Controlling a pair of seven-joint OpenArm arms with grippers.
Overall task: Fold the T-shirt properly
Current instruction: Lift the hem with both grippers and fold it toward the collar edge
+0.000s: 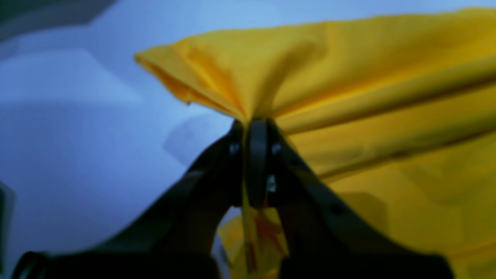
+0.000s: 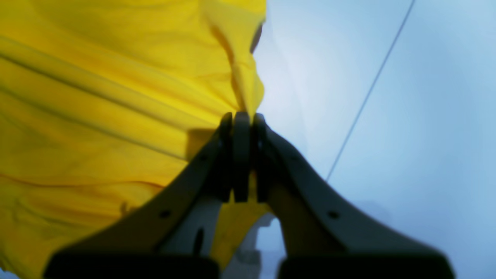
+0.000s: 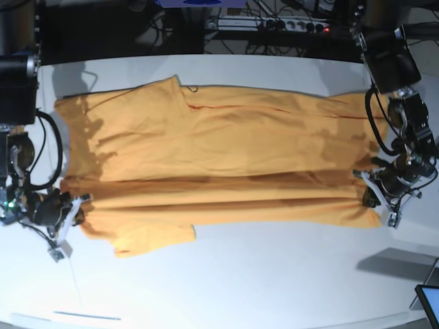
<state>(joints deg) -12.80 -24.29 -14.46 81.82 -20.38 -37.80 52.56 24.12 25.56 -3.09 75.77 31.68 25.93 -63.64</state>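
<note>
T-shirt [image 3: 219, 157] taut between left gripper [image 3: 367, 195] and, seemingly, right gripper [image 3: 77, 209].

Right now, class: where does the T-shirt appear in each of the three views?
Left wrist: the T-shirt fills the right side, pinched in the left gripper.
Right wrist: it fills the left side, pinched in the right gripper.
Base: spread across the middle of the table.
Shared landmark: the white table.

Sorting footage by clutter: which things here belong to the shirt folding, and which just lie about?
Job: T-shirt; left gripper and right gripper, both clamped on its edge.
Lying about: power strip, cables, screen corner.
</note>
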